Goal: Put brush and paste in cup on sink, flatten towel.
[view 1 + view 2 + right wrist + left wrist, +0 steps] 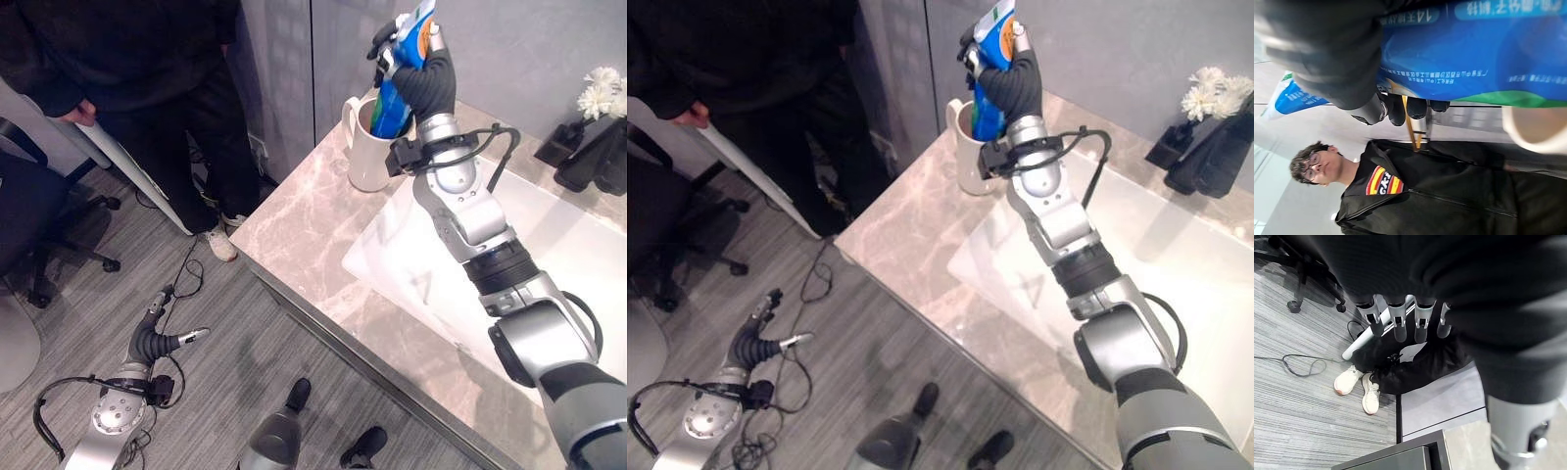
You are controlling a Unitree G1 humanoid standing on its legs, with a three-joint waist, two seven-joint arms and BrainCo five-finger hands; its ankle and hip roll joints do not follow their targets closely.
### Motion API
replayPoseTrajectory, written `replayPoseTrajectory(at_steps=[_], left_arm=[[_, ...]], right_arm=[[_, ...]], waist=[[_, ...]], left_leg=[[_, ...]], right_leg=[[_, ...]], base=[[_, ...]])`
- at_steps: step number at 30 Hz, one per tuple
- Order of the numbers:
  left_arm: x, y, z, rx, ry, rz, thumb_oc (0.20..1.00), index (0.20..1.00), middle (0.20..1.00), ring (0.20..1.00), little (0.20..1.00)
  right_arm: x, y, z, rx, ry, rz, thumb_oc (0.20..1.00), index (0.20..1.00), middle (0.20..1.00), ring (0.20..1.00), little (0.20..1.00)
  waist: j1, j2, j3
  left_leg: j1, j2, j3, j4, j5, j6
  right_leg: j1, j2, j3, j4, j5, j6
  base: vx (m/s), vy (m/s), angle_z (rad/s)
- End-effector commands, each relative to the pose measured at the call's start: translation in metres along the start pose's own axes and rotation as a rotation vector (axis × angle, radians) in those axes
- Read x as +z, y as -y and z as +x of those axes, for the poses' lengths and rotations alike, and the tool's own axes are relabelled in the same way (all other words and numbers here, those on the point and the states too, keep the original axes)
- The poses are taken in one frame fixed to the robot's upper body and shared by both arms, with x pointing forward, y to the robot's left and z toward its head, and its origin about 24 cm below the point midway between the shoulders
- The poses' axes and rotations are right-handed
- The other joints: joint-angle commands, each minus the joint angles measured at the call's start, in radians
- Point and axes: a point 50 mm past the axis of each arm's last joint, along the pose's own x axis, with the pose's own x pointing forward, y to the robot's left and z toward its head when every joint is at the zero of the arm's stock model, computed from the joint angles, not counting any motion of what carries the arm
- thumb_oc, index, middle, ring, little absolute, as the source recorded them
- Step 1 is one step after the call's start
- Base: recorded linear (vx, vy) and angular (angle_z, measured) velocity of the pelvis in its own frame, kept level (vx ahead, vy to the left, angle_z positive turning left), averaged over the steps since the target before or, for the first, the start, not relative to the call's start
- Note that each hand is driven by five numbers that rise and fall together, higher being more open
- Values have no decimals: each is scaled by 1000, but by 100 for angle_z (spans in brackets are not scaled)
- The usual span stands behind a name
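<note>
Right robot hand clamps blue toothpaste tube over white cup; off-centre release risks tipping cup.

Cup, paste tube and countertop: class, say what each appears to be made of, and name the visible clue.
Cup: probably glazed ceramic, white and smooth with a thick rim.
Paste tube, held by the right robot hand: looks like glossy printed plastic, blue with green.
Countertop: polished stone or an imitation, beige with pale veining.
</note>
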Motion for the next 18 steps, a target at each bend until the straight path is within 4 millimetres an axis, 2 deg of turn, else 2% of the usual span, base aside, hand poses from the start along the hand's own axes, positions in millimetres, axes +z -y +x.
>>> replayPoseTrajectory(at_steps=[1, 8, 9, 10, 11, 18], left_arm=[[10, -2, 1, -28, 50, 6, 1000, 1000, 1000, 1000, 1000], [7, 3, 1, -35, 38, 0, 1000, 1000, 1000, 1000, 1000], [6, 3, 1, -33, 35, 0, 1000, 1000, 1000, 1000, 1000], [6, 3, 1, -32, 32, 0, 1000, 1000, 1000, 1000, 1000], [5, 3, 1, -33, 30, 2, 1000, 1000, 1000, 1000, 1000], [4, 4, 2, -45, 25, 23, 1000, 1000, 1000, 1000, 1000]], right_arm=[[32, -6, 8, 32, 138, 61, 200, 200, 200, 200, 200], [32, -12, 10, 38, 135, 77, 200, 200, 200, 200, 200], [30, -12, 9, 40, 126, 78, 526, 526, 526, 526, 526], [29, -13, 9, 39, 122, 80, 705, 705, 705, 705, 705], [28, -13, 8, 39, 117, 81, 1000, 1000, 1000, 1000, 1000], [26, -16, 7, 36, 112, 111, 1000, 1000, 1000, 1000, 1000]], waist=[[8, -66, -25], [7, -82, -19], [7, -86, -17], [7, -89, -16], [7, -90, -16], [7, -100, -11]], left_leg=[[-79, -50, 17, -51, 105, -19], [-82, -48, 12, -51, 104, -18], [-85, -47, 12, -51, 105, -18], [-85, -47, 11, -51, 105, -18], [-84, -47, 11, -51, 104, -18], [-84, -41, 16, -51, 104, -18]], right_leg=[[176, -62, 48, -1, 6, 98], [172, -57, 48, -1, 7, 99], [171, -57, 47, -1, 8, 98], [171, -56, 49, -1, 8, 98], [170, -55, 49, -1, 8, 97], [165, -52, 52, -1, 6, 97]], base=[[0, 0, 0], [0, 0, 0], [0, 0, 0], [0, 0, 0], [0, 0, 0], [0, 0, 0]])
